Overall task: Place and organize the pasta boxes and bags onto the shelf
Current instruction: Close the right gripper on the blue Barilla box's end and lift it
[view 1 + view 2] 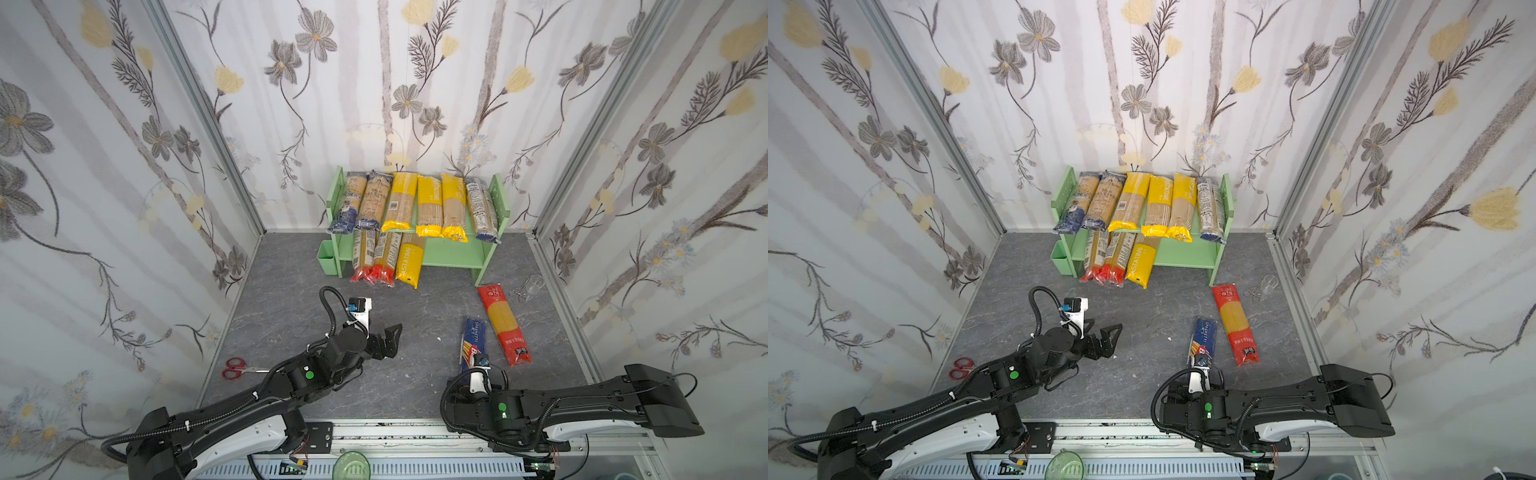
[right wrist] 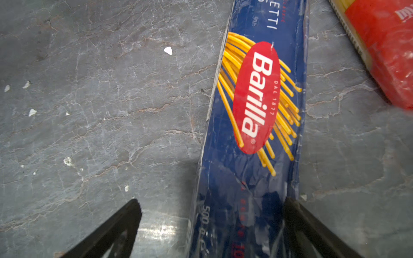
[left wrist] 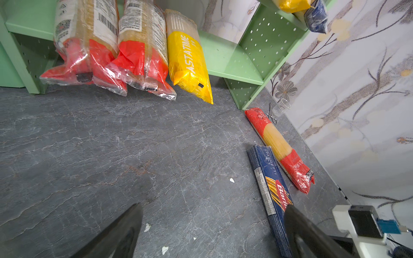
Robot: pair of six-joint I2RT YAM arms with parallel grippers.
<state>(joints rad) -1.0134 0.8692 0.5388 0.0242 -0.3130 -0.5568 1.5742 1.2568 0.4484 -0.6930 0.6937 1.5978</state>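
The mint-green shelf [image 1: 457, 253] stands at the back wall. Its upper board carries several pasta bags side by side. Two red-ended bags [image 3: 93, 51] and a yellow bag [image 3: 187, 64] lie on the lower board with their ends sticking out. On the floor at the right lie the dark-blue Barilla box [image 1: 473, 338] and a red-ended spaghetti bag [image 1: 503, 324], side by side. My left gripper [image 1: 390, 338] hangs open over bare floor in the middle, holding nothing. My right gripper [image 2: 211, 201] is open, and the box's near end lies between its jaws, close to one finger.
Red scissors [image 1: 232, 368] lie near the left wall. A small green square cup [image 1: 326, 255] hangs on the shelf's left side. A clear beaker [image 1: 536, 282] and small metal scissors sit by the right wall. A green glass [image 1: 351, 465] stands on the front rail.
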